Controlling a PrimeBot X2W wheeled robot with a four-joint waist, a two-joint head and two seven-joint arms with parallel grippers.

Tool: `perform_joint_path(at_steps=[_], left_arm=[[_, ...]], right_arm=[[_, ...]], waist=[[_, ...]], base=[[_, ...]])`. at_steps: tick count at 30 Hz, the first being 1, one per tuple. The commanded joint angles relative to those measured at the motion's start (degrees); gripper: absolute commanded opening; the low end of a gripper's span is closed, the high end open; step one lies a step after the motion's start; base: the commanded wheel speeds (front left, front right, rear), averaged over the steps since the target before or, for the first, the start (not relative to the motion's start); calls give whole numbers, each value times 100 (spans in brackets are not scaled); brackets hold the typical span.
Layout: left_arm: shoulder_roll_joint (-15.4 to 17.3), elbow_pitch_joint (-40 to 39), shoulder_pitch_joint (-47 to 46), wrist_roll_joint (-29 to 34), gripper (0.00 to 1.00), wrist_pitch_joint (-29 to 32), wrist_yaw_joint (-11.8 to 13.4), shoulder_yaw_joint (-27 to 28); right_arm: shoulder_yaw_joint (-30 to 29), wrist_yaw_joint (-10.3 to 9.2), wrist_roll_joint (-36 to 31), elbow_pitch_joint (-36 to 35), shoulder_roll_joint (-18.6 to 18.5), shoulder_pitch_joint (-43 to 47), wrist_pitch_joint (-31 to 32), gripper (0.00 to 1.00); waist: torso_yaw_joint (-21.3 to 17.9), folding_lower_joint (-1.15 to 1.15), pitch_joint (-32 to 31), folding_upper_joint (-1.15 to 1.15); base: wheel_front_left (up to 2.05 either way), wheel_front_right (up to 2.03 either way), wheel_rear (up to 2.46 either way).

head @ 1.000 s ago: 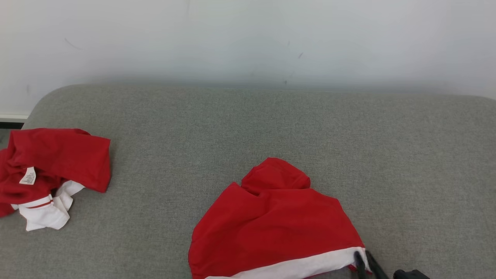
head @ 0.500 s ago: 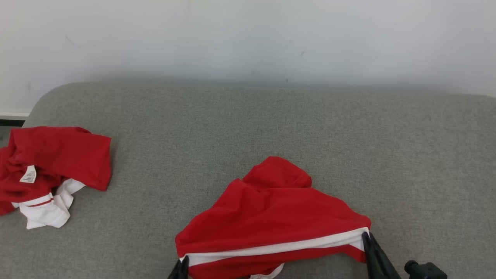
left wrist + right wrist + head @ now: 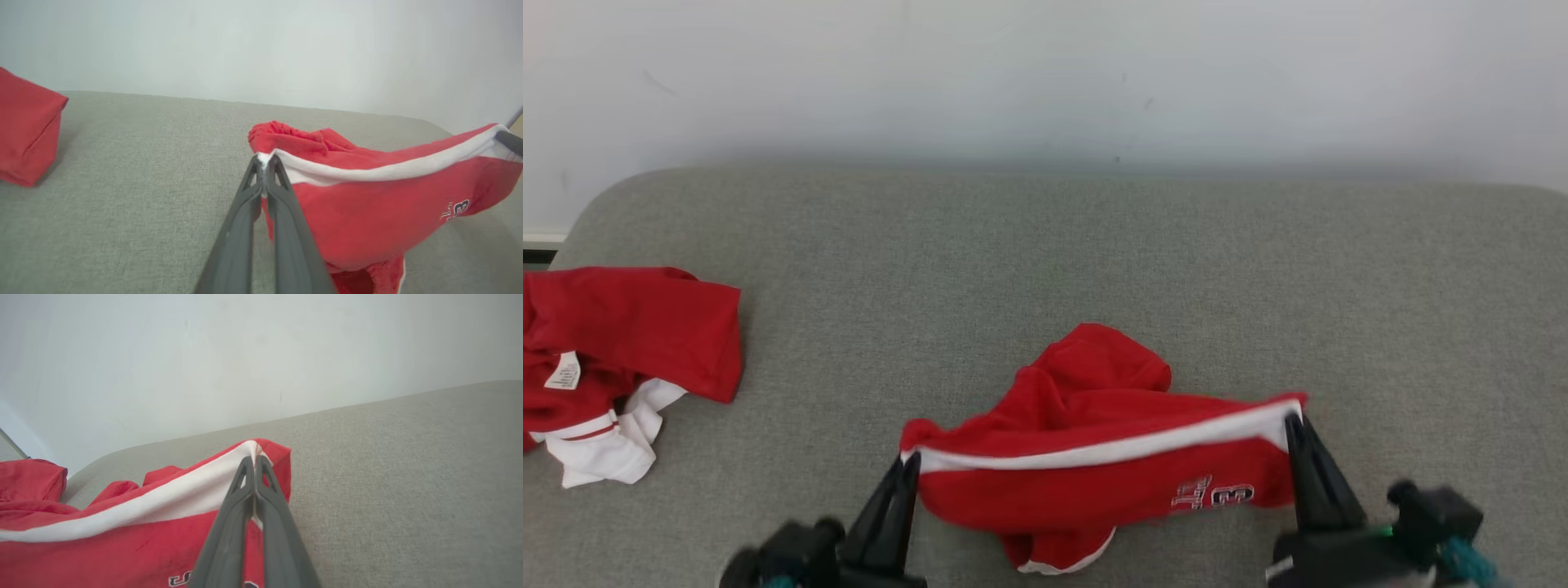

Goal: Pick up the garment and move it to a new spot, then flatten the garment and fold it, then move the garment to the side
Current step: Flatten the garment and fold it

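A red garment (image 3: 1094,482) with a white band (image 3: 1111,445) is being held at the 6 o'clock part of a grey cushion (image 3: 1045,269). The left pincer (image 3: 908,459) is being seen at 7 o'clock in the head view, and its two dark fingers are being pressed together on the left end of the white band. The right pincer (image 3: 1290,420) is being seen at 5 o'clock, and it is being clamped on the right end of the same band. The band is being stretched between the two pincers, so the front of the garment is being held up and is hanging down from it. White letters and a number (image 3: 1217,494) are being shown on the hanging part, near the right pincer. The far part of the garment is being left bunched on the cushion, toward 12 o'clock from the band. Another red and white garment (image 3: 629,335) is being left in a heap at 9 o'clock, well apart from the held one. A pale wall (image 3: 1045,82) is being seen behind the cushion at 12 o'clock.
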Motion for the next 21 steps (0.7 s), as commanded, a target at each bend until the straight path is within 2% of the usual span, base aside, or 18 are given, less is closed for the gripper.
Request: perform_joint_path(at_steps=[1, 6, 11, 16, 21], left_arm=[[187, 96, -357, 17, 0, -19, 7, -104], [925, 609, -1877, -326, 0, 144, 7, -638], [1497, 986, -3695, -906, 0, 782, 11, -963], [1644, 1445, -5550, -1480, 0, 1428, 12, -1091], [1526, 1921, -7254, -1674, 0, 1887, 11, -1379]], right_arm=[[47, -13, 113, 106, -78, -322, 0, 0], [350, -13, 535, 752, -378, -1840, 0, 0], [494, -13, 1070, 1424, -693, -3641, 153, 0], [607, -13, 1551, 1963, -866, -5388, 502, 0], [778, -13, 1756, 2465, -956, -7021, 776, 0]], waist=[[-61, 0, 106, -1], [-213, 0, 467, -1], [-295, 0, 966, -1], [-320, 0, 1566, -1], [-345, 0, 2110, -1]], base=[[0, 0, 0], [0, 0, 0], [0, 0, 0], [0, 0, 0], [0, 0, 0]])
